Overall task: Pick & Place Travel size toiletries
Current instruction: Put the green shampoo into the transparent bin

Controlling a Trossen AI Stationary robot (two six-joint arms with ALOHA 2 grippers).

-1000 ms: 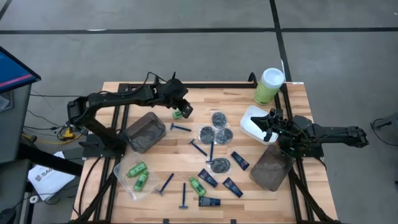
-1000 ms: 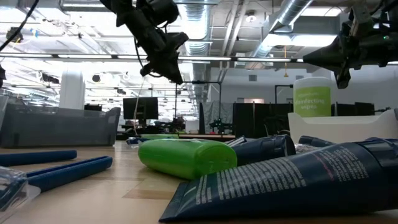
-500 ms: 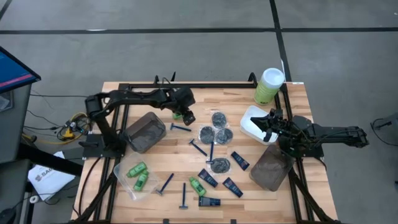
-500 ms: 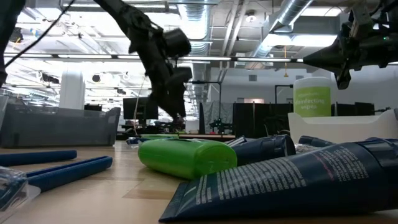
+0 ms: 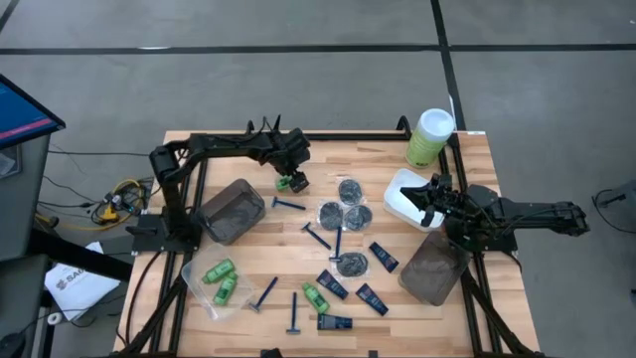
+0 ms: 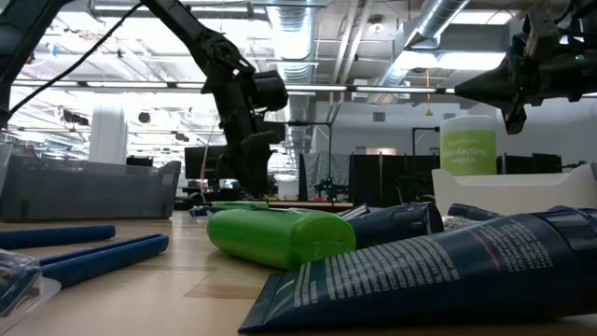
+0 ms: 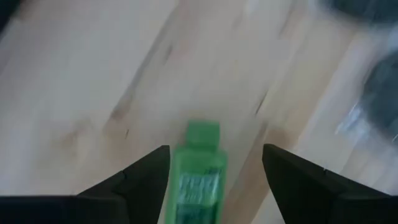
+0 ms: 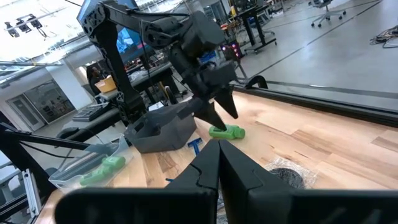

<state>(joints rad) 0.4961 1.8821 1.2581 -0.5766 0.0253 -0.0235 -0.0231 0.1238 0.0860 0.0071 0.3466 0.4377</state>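
Note:
A bright green mini bottle lies on its side on the wooden table, just right of the smoky tub. My left gripper stands open just above it, a finger on either side and pointing down; the right wrist view shows its fingers clear of the bottle. My right gripper is shut and empty, hovering by the white tub at the table's right. Blue-handled razors, dark round tins and dark-blue tubes lie spread over the middle of the table.
A clear tub at the near left holds two green bottles. A second smoky tub lies at the near right. A tall pale-green canister stands at the far right corner. A green bottle and a tube lie near the front edge.
My left gripper has come down toward the table over the green bottle and opened. The bottle still lies on the wood between the spread fingers. My right arm has kept still.

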